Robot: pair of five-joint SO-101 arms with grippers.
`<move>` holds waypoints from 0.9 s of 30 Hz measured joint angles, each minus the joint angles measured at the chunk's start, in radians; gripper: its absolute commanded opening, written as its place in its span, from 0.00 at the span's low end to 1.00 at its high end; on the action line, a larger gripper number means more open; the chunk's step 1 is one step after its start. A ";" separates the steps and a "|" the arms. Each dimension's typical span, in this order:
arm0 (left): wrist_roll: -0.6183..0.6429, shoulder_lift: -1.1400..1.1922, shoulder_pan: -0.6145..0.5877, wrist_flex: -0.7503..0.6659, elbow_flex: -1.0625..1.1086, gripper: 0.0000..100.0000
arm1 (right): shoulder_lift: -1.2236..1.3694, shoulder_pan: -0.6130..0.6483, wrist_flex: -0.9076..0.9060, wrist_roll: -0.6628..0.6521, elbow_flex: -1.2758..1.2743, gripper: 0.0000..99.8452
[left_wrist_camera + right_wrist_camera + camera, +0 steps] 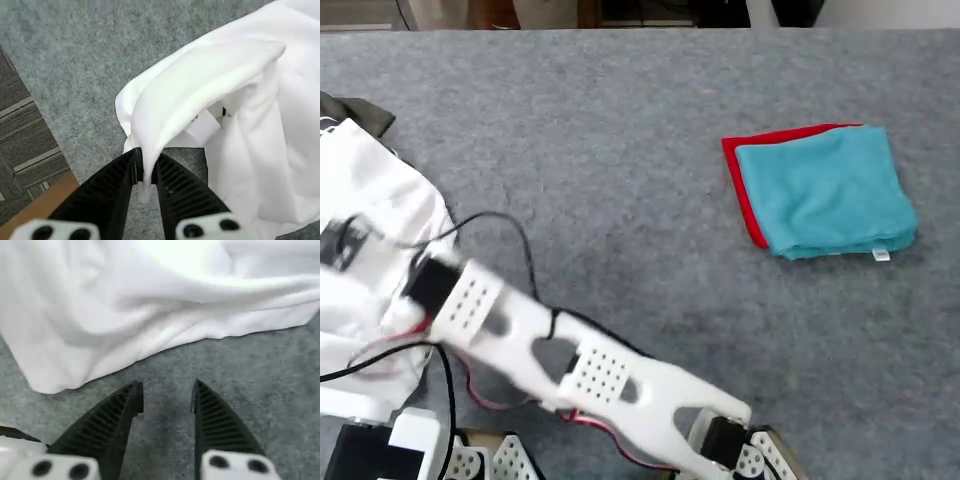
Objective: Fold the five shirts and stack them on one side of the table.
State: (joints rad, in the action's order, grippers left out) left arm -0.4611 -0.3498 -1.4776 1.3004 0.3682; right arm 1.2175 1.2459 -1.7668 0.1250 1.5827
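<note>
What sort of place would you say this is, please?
Probably a robot test bench for folding laundry: a table with a grey carpet-like cover, a blue shirt folded on a red shirt, and the left gripper pinching a white shirt while the right gripper hangs open near its edge.

No text could be read anywhere. A small white tag [881, 255] sat at the edge of the folded blue shirt [825, 190], its print too small to read. The white shirt [260, 100] had a neck label [204, 127] that looked blank.
</note>
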 measured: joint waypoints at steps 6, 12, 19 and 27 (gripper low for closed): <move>0.000 0.000 -0.055 0.002 -0.107 0.02 | 0.000 0.017 0.000 -0.029 -0.041 0.19; 0.000 -0.058 -0.106 0.120 -0.262 0.02 | 0.000 0.018 0.115 -0.066 -0.043 0.19; -0.002 -0.242 -0.087 0.241 -0.256 0.02 | 0.017 0.015 0.374 -0.058 -0.095 0.19; -0.003 -0.414 -0.052 0.176 -0.058 0.02 | 0.060 0.015 0.600 -0.023 -0.132 0.19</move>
State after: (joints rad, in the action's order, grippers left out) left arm -0.4641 -0.7641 -1.5298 1.4768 0.3099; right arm 1.2774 1.2612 -1.1669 0.1020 1.4507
